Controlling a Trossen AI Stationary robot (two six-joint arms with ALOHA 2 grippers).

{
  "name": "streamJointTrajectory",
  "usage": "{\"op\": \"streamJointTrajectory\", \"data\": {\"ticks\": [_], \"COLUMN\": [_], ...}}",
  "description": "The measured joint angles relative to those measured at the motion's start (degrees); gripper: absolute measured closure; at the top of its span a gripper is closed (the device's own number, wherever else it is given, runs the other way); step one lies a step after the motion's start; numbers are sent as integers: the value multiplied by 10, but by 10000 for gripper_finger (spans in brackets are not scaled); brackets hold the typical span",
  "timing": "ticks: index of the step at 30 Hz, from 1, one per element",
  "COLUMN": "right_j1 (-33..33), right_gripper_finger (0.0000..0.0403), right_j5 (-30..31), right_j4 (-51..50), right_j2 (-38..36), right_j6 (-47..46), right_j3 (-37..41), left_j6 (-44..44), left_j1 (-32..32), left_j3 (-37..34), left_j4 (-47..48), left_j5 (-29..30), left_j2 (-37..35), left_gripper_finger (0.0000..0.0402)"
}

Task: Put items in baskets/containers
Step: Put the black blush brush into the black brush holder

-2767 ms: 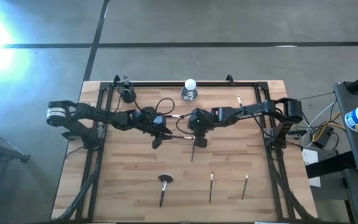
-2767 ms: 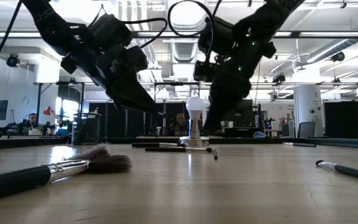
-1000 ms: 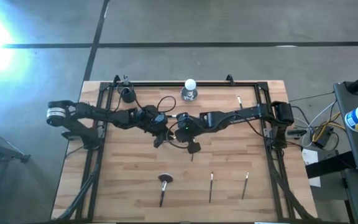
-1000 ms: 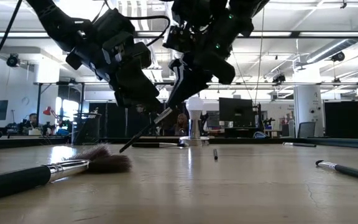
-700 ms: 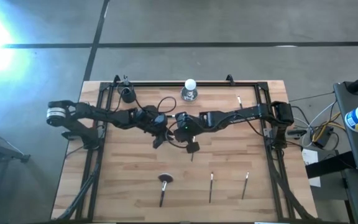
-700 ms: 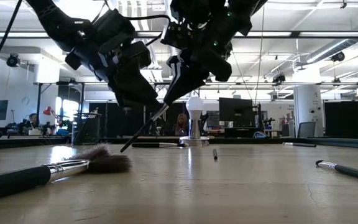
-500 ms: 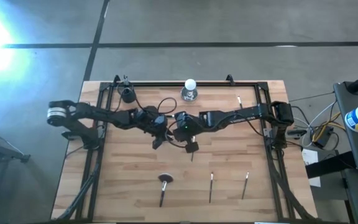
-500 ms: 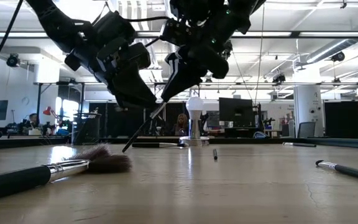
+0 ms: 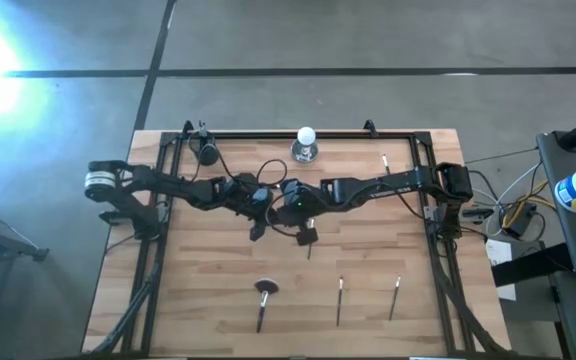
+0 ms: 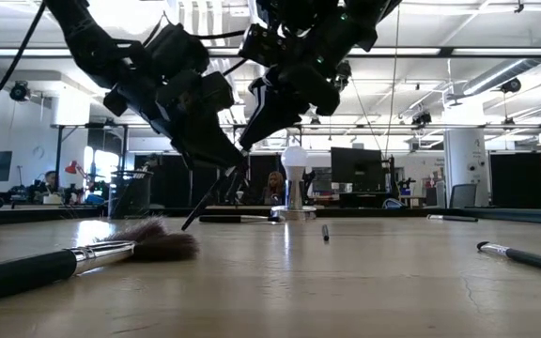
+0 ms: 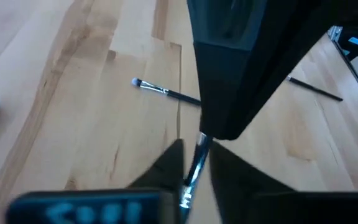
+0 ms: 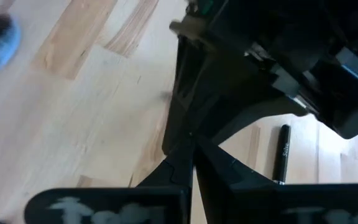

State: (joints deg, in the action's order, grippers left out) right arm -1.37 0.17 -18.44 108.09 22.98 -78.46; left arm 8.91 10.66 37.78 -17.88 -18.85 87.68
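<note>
**A:** What's new at mid-frame?

**B:** The right gripper has come in from where it hung a moment ago. The left gripper now sits right on the brush (image 10: 216,192) that the right gripper (image 10: 255,131) carries. That brush slants down and to the left in the low view, its lower tip clear of the counter (image 9: 368,260).

**A:** And the jaws?

**B:** The right jaws are closed on the upper end of the brush. The left jaws bracket its shaft in the left wrist view, but I cannot tell whether they have clamped it yet.

**A:** So a handover?

**B:** That's my reading: the brush is passing to the arm nearer the black cup (image 9: 206,152), which stands in the upper left of the counter, well apart from both grippers. Letting go on the right before the left has a firm hold could drop it.

**A:** How much is left?

**B:** Plenty. The fluffy brush (image 9: 264,292) and two thin brushes (image 9: 340,298) lie along the lower part of the high view. Another thin one (image 9: 384,160) lies at upper right. None of them is in the cup.
</note>
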Motion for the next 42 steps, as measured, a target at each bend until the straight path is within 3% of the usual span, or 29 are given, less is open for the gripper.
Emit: {"op": "streamJointTrajectory", "data": {"ticks": [2,9,13,18,24,29,37,42], "right_j1": [0,-1,-2,-5,-5,-5,-5,-5], "right_gripper_finger": [389,351,322,313,352,388,394,394], "right_j5": [0,2,32,35,35,35,35,35], "right_j4": [6,2,0,46,149,247,367,390], "right_j2": [0,-32,-62,-94,-124,-153,-182,-182], "right_j6": [-3,-21,-31,-39,-81,-128,-167,-171], "right_j3": [0,0,17,75,155,229,312,324], "left_j6": [4,6,0,-4,-42,-66,-135,-136], "left_j1": [0,7,26,97,219,282,304,320], "left_j3": [-1,-18,-40,-64,-56,-59,-90,-115], "left_j4": [-1,14,6,-70,-108,-136,-139,-137], "left_j5": [11,54,70,71,81,168,346,395], "left_j2": [-3,-47,-87,-105,-125,-177,-260,-285], "left_gripper_finger": [385,394,394,394,394,394,395,395]}}
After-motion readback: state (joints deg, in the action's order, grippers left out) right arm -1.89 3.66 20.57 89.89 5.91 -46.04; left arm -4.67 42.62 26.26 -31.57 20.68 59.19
